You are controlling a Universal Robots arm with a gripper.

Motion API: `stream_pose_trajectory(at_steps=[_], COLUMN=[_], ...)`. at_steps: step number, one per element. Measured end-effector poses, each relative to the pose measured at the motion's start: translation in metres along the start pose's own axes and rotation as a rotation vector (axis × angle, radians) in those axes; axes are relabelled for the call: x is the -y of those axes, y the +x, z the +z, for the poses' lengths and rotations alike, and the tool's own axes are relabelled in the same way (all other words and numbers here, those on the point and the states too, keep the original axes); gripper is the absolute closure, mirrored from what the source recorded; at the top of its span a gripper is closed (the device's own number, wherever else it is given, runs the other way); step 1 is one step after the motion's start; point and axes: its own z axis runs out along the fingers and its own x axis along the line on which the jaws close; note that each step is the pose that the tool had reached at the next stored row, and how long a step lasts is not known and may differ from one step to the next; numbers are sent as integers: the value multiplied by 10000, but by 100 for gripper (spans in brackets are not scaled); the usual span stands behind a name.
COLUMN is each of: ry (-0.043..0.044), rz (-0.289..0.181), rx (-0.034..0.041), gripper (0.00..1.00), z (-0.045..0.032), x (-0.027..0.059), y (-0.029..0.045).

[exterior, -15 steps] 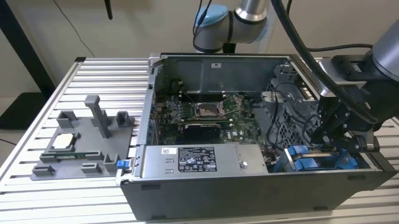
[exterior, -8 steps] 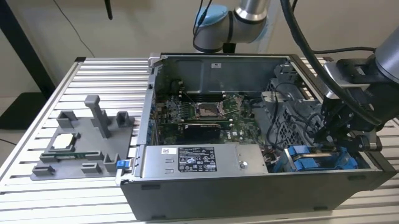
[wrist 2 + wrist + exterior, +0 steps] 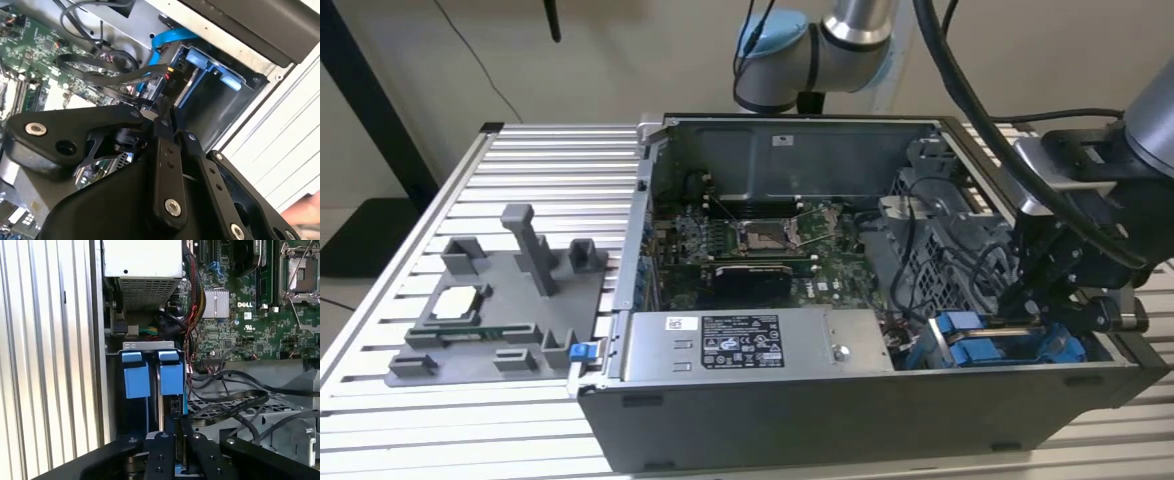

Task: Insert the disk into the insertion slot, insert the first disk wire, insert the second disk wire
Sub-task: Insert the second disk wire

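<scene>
We see our hand (image 3: 172, 432) nearly closed, fingers pinched on a thin dark wire connector at the disk (image 3: 167, 375), which sits in the insertion slot (image 3: 1007, 350) at the computer case's (image 3: 854, 420) corner. We judge the wire limp, its plug rigid, best gripped.

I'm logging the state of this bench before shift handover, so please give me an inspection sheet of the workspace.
Surface: slatted metal table carrying an open computer case.
Job's things: blue disk carriers seated in the insertion slot at the case corner, on the exterior view's right.
Clutter: grey fixture tray holding a processor chip; silver power-supply box.
Grippers: claw lowered at the blue carriers, fingers drawn close together.
Cables: black wires looped over the drive cage; blue cable beside the bay.
Surroundings: plain wall behind.
</scene>
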Motion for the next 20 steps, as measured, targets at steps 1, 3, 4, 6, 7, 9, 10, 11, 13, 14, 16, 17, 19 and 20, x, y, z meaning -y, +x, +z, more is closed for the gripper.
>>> stream_pose_trajectory(at_steps=[1, 3, 4, 6, 7, 9, 10, 11, 13, 14, 16, 17, 19, 20], ry=[0, 0, 1, 16, 25, 39, 42, 42, 42, 42, 42, 42, 42, 42], rz=[0, 0, 0, -2, -4, -5, -5, -4, -5, -7, -7, -9, -9, -9], rx=[-2, -2, -16, -139, -202, -291, -309, -308, -307, -308, -310, -310, -309, -310], gripper=[100, 100, 100, 100, 100, 100, 100, 100, 100, 100, 100, 100, 100, 100], z=[0, 2, 3, 11, 16, 19, 20, 21, 23, 23, 22, 23, 24, 24], x=[0, -1, -2, -3, -4, -4, -4, -4, 0, 6, 22, 30, 33, 33], y=[-1, -18, -30, -60, -71, -83, -89, -94, -101, -102, -105, -106, -106, -105])
